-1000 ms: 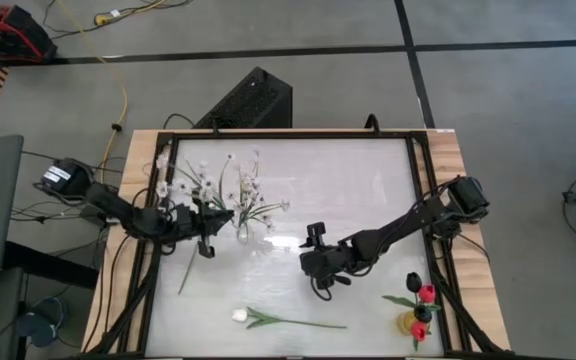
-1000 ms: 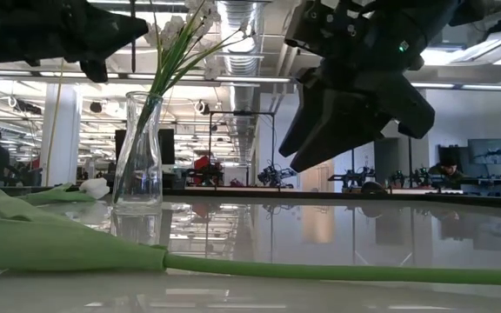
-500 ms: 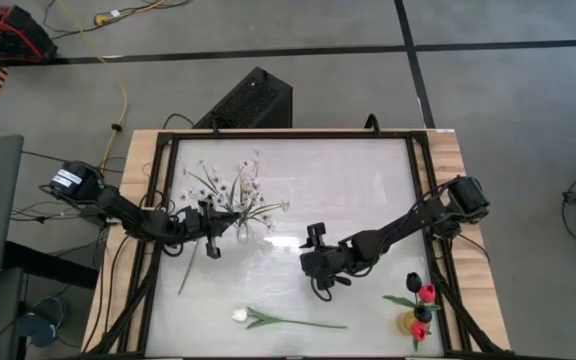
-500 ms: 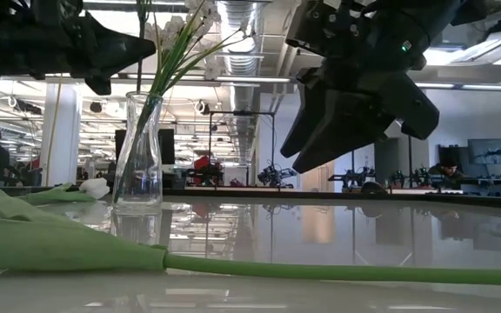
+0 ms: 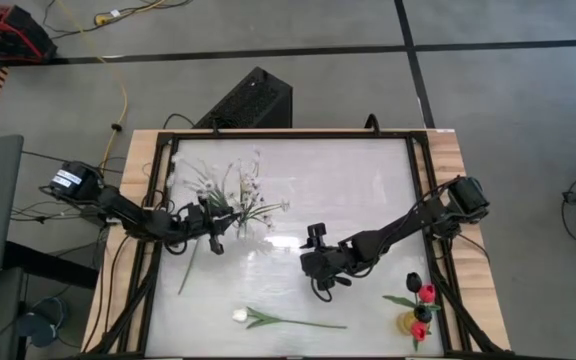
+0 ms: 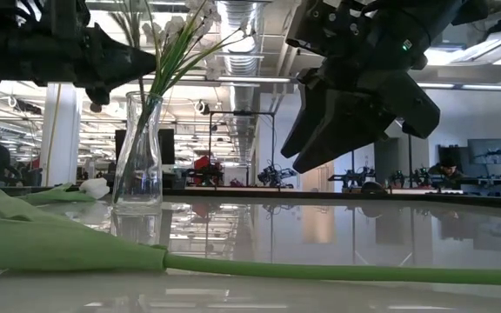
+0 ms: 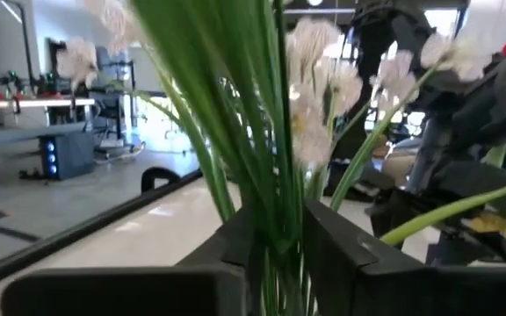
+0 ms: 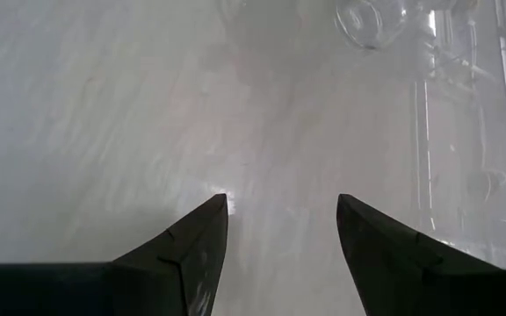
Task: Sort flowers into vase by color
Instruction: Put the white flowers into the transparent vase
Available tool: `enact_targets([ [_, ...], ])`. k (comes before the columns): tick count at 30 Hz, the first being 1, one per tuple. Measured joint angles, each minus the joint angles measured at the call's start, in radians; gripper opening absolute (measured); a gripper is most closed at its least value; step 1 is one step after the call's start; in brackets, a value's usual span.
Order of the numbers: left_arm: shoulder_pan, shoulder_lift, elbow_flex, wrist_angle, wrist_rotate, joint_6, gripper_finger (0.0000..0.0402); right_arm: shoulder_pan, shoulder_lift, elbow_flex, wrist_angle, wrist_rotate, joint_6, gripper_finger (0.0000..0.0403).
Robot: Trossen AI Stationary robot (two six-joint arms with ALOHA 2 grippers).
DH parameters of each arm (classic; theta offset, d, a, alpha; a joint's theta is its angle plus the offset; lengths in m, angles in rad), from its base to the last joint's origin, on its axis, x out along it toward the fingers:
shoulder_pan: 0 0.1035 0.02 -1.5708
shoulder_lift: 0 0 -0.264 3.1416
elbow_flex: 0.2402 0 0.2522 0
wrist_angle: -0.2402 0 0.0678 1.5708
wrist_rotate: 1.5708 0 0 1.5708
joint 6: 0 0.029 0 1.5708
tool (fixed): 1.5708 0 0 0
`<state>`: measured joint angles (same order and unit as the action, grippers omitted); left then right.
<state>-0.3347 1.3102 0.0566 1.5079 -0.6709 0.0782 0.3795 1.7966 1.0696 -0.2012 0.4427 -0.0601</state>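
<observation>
I open left gripper to release white sprig, stems angled toward clear vase; right gripper spread, empty, waiting mid-table.

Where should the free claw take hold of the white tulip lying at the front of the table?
Grip the white tulip on its bare stem, right of the leaves, coming straight down with fingers across it. It lies flat with its stem running rightward, thin and unobstructed there. The right claw, open and empty, hovers closest.
</observation>
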Motion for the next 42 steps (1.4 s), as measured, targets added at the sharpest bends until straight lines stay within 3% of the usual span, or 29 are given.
enact_targets([
  [7, -0.019, -0.004, 0.0, -0.071, -0.028, -0.031, 0.0138, 0.0, 0.0, 0.0, -0.006, 0.0, 0.0, 0.0238],
  [13, -0.07, -0.004, 0.0, -0.077, -0.08, 0.045, 0.0194, 0.0, 0.0, 0.0, -0.008, 0.0, 0.0, 0.0238],
  [20, -0.109, -0.041, 0.0, -0.087, -0.142, 0.065, 0.022, 0.0, 0.0, 0.0, -0.008, -0.001, -0.015, 0.0238],
  [27, -0.13, -0.144, 0.0, -0.225, -0.145, 0.029, 0.0227, 0.0, 0.0, 0.0, -0.008, -0.001, -0.016, 0.0238],
  [33, -0.146, -0.293, 0.094, -0.661, -0.146, -0.083, 0.0227, 0.01, 0.0, 0.001, -0.025, -0.001, -0.012, 0.0232],
  [38, -0.15, -0.414, 0.294, -1.265, -0.127, -0.236, 0.0227, 0.02, 0.0, 0.001, -0.03, -0.001, -0.003, 0.0217],
  [42, -0.15, -0.445, 0.472, -1.724, -0.031, -0.429, 0.0227, 0.032, 0.0, 0.001, -0.032, -0.001, -0.003, 0.0204],
])
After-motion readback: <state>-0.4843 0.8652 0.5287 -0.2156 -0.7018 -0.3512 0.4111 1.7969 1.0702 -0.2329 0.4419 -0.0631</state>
